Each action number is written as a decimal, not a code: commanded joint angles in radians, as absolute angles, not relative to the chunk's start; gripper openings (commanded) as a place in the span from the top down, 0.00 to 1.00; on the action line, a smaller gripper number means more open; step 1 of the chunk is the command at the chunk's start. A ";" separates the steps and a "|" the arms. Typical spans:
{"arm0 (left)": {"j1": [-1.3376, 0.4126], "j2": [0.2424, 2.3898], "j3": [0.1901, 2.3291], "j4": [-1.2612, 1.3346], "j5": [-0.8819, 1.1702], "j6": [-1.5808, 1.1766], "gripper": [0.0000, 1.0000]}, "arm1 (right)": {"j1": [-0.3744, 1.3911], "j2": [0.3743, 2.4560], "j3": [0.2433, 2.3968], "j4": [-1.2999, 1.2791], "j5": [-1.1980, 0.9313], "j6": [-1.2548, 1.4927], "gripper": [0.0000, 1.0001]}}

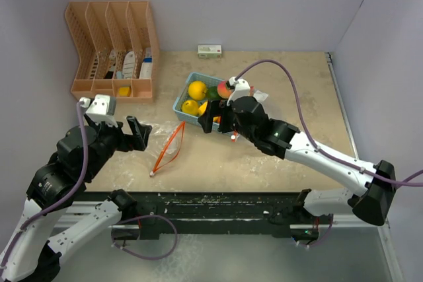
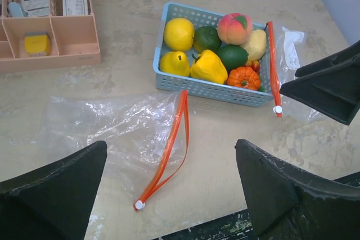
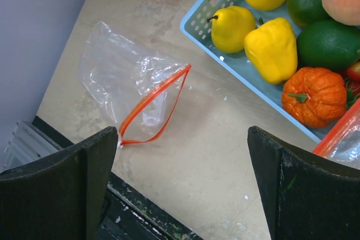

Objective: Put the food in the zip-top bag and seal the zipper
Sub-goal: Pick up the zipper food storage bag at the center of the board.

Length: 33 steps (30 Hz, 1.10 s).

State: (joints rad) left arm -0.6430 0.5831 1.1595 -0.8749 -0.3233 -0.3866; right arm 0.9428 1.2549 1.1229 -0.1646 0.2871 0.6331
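Observation:
The food [image 2: 208,67] lies in a light-blue basket [image 2: 208,89]: yellow, green, orange and peach toy fruits, also in the top view [image 1: 197,90] and right wrist view [image 3: 273,49]. A clear zip-top bag [image 2: 112,127] with an orange zipper lies flat left of the basket, its mouth open in a narrow loop [image 1: 168,146] [image 3: 149,105]. My left gripper [image 1: 137,134] [image 2: 171,150] is open and empty, hovering over the bag. My right gripper [image 1: 217,121] [image 3: 183,133] is open and empty above the basket's near edge.
A second clear bag with an orange zipper [image 2: 273,66] lies at the basket's right side. A peach-coloured organiser rack [image 1: 112,51] stands at the back left. A small box [image 1: 209,51] sits by the back wall. The table's black front edge [image 1: 218,203] is near.

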 commanded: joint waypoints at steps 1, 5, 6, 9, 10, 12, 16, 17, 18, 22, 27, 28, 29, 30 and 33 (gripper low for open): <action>-0.646 0.592 1.197 -0.866 -0.334 -0.405 0.01 | 0.947 1.232 1.092 -0.071 0.249 0.620 0.01; -0.647 0.594 1.197 -0.866 -0.333 -0.405 0.01 | 0.947 1.258 1.062 -0.027 0.226 0.620 0.00; -0.647 0.595 1.197 -0.866 -0.333 -0.405 0.01 | 0.946 1.267 1.051 -0.014 0.218 0.623 0.01; -0.647 0.595 1.197 -0.864 -0.333 -0.403 0.01 | 0.946 1.303 1.017 0.057 0.196 0.623 0.00; -0.647 0.596 1.197 -0.864 -0.332 -0.403 0.01 | 0.946 1.324 1.016 0.075 0.189 0.623 0.00; -0.647 0.598 1.195 -0.864 -0.330 -0.406 0.01 | 0.946 1.378 1.015 0.098 0.180 0.628 0.00; -0.646 0.607 1.191 -0.864 -0.323 -0.409 0.01 | 0.946 1.487 1.014 0.188 0.146 0.629 0.01; -0.647 0.608 1.190 -0.864 -0.321 -0.411 0.01 | 0.946 1.506 1.015 0.226 0.130 0.624 0.02; -0.647 0.610 1.186 -0.863 -0.318 -0.411 0.01 | 0.946 1.527 1.015 0.260 0.113 0.619 0.04; -0.647 0.620 1.173 -0.855 -0.311 -0.409 0.01 | 0.946 1.627 1.015 0.342 0.077 0.611 0.08; -0.647 0.636 1.166 -0.852 -0.306 -0.409 0.01 | 0.946 1.748 1.028 0.408 0.047 0.603 0.12; -0.647 0.639 1.165 -0.849 -0.305 -0.409 0.01 | 0.946 1.769 1.034 0.413 0.038 0.601 0.13; -0.647 0.640 1.164 -0.849 -0.305 -0.408 0.01 | 0.946 1.790 1.040 0.417 0.033 0.601 0.13; -0.647 0.642 1.163 -0.850 -0.305 -0.407 0.01 | 0.946 1.806 1.047 0.425 0.030 0.603 0.13; -0.647 0.646 1.163 -0.851 -0.308 -0.405 0.01 | 0.946 1.847 1.060 0.483 0.021 0.602 0.14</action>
